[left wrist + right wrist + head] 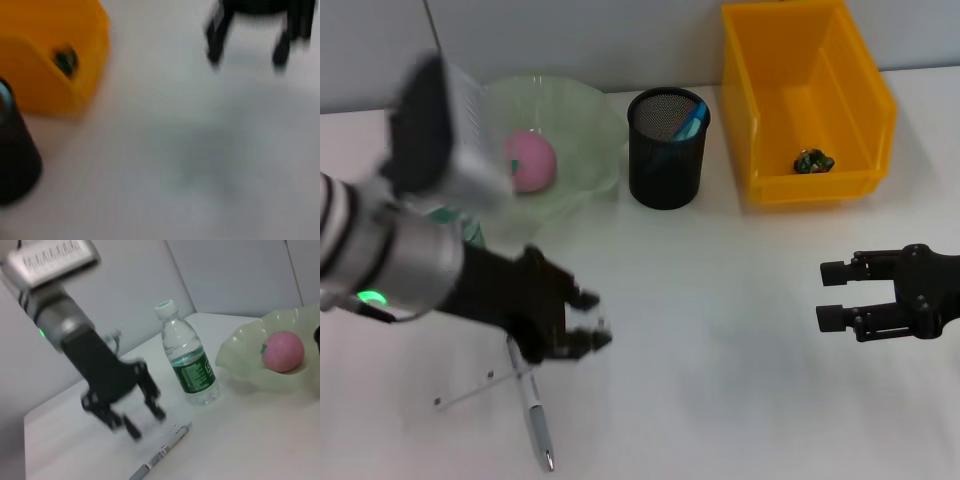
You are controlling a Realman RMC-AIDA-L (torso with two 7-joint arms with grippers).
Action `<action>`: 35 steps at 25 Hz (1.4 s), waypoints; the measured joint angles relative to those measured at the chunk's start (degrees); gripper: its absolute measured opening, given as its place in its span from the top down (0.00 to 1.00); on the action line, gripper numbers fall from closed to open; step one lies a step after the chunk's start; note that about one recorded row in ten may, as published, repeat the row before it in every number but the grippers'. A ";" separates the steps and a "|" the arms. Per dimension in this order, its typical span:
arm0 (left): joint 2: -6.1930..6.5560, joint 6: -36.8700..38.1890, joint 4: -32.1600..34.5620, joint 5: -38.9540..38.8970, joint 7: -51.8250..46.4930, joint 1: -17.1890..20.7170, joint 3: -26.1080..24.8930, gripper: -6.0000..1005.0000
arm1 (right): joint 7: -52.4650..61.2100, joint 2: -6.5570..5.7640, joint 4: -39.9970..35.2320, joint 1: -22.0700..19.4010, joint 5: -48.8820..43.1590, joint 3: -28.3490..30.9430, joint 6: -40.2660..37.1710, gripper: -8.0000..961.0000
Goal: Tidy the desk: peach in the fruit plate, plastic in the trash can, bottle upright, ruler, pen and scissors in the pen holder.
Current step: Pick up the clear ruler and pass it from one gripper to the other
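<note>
A: Since the peach (pixel 529 160) already lies in the fruit plate (pixel 582 118), the plastic (pixel 814 161) sits in the orange trash can (pixel 760 100) and the bottle (pixel 188 360) stands upright near the plate, what seems left for the left gripper (pixel 588 322)?

B: Judging by the table (pixel 720 330), the pen (pixel 533 410). It lies flat just below the left gripper. The pen holder (pixel 667 147) already has something blue standing in it.

A: How do the left jaws stand?

B: Spread apart and holding nothing, above the pen's upper end. The right gripper (pixel 832 294) hovers well apart on the right, its jaws also apart and empty.

A: And how should the pick go well?

B: The robot would probably do best to turn the jaws across the pen's barrel, come straight down near its middle so it does not tip, and close only once both jaws straddle it.
</note>
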 joint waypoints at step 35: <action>-0.55 -4.40 -47.87 -116.72 78.09 6.18 26.92 0.60 | -11.14 4.91 0.05 -2.01 0.66 8.47 -0.66 0.20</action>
